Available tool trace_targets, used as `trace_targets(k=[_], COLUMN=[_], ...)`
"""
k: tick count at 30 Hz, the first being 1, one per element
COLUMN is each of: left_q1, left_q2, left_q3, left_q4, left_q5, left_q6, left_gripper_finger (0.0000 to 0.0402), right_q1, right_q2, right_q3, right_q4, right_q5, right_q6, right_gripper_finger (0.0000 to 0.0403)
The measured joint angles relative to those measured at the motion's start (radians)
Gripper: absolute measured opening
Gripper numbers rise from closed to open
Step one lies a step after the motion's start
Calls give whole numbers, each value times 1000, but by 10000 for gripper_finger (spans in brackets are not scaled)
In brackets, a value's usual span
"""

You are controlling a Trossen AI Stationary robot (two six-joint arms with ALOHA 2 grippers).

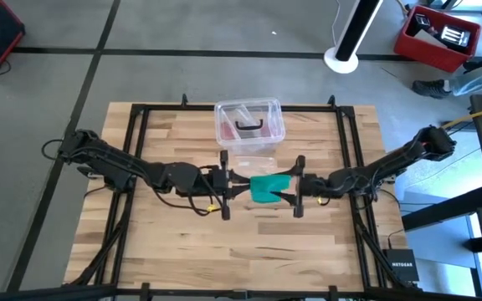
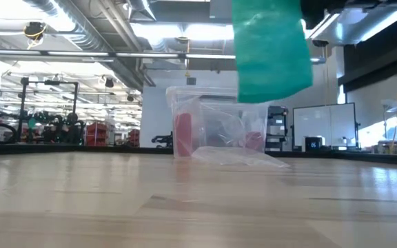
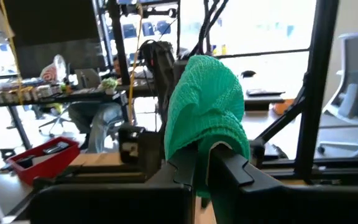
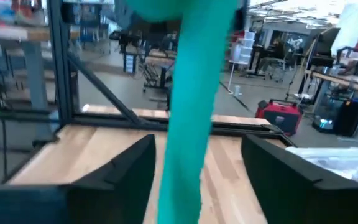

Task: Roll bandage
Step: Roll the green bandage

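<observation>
Wooden tabletop (image 1: 182, 251) is spanned by both arms, and just ahead of the left gripper (image 3: 205, 163), pressed together on one end, the bandage (image 1: 268, 188) is held aloft. Opposite it, the right gripper (image 4: 197, 165) is spread with the strip hanging between its fingers, loose and not yet gripped there. Beyond both grippers a clear plastic box (image 1: 249, 123) is set; no legible writing is seen on it.
</observation>
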Motion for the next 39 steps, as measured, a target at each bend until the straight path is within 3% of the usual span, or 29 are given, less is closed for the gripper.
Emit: trace_targets(k=[3, 7, 9, 15, 19, 22, 27, 29, 34, 39], left_q1=[-7, -19, -28, -73, -108, -141, -176, -186, -201, -220], left_q2=[0, 0, 0, 0, 0, 0, 0, 0, 1, -2], left_q3=[0, 0, 0, 0, 0, 0, 0, 0, 0, -1], left_q4=[5, -2, -2, -61, -108, -107, -113, -128, -142, -24], left_q5=[8, 36, 76, 158, 216, 220, 263, 255, 232, 266], left_q6=[-12, -44, -51, -64, -69, -59, -25, -25, -24, 52], left_gripper_finger=[15, 15, 15, 15, 15, 15, 15, 15, 15, 15], right_q1=[0, 0, 2, 2, 2, 2, 1, 2, 2, -35], right_q2=[26, 28, 27, 22, 20, 20, 20, 15, -33, -44], right_q3=[42, 96, 125, 245, 340, 403, 473, 494, 519, 518], right_q4=[-20, -78, -103, -198, -304, -370, -462, -499, -525, -625], right_q5=[-5, -4, 17, 97, 218, 227, 252, 300, 293, 248], right_q6=[-75, -211, -298, -542, -678, -751, -781, -809, -816, -671], right_gripper_finger=[178, 42, 16, 6, 10, 4, 4, 3, 3, 2])
